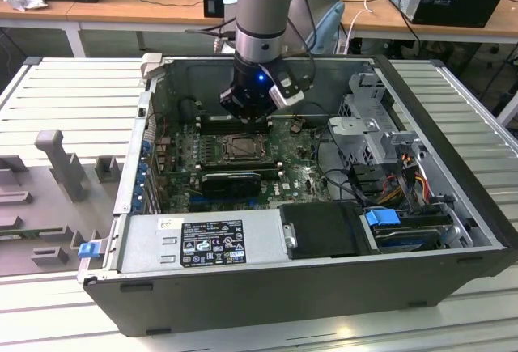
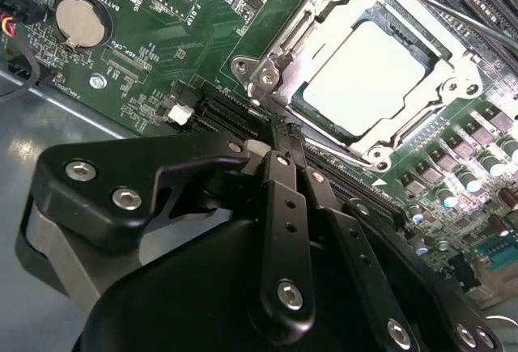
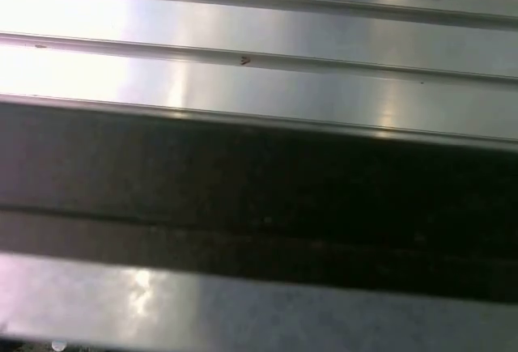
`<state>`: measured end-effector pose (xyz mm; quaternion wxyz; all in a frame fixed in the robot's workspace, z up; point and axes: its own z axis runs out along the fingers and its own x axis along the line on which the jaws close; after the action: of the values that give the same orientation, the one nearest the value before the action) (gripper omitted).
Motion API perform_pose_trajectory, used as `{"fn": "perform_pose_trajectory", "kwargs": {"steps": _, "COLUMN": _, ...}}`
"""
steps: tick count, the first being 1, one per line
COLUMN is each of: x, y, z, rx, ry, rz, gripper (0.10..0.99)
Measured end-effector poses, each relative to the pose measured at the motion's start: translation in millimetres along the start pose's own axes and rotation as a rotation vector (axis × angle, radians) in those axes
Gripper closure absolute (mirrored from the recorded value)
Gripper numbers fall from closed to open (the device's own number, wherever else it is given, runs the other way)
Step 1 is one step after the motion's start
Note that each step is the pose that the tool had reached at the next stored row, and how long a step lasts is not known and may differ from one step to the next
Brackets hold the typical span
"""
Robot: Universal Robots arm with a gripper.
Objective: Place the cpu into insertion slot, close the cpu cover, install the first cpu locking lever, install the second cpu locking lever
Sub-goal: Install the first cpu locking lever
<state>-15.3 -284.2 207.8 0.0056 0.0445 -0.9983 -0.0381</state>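
— CPU (image 2: pixel 364 73) looks seated in the insertion slot (image 2: pixel 303 117), with the cpu cover (image 2: pixel 279 57) down around it.
— And the gripper (image 2: pixel 279 146)?
— Fingers pressed together, holding nothing, just beside the socket's corner. I'd say keep the tips low and square on a lever, pushing slowly, clear of the green board (image 2: pixel 194 20).

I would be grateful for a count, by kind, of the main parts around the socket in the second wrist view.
cpu: 1
cover: 1
coin battery: 1
gripper: 1
Total: 4
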Motion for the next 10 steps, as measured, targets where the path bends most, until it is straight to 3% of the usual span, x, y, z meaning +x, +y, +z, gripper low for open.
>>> {"fn": "perform_pose_trajectory", "kwargs": {"steps": 10, "x": -0.8, "y": -0.5, "z": 4.3, "rx": 0.019, "ry": 0.0017, "rz": 0.000, "gripper": 0.980}}
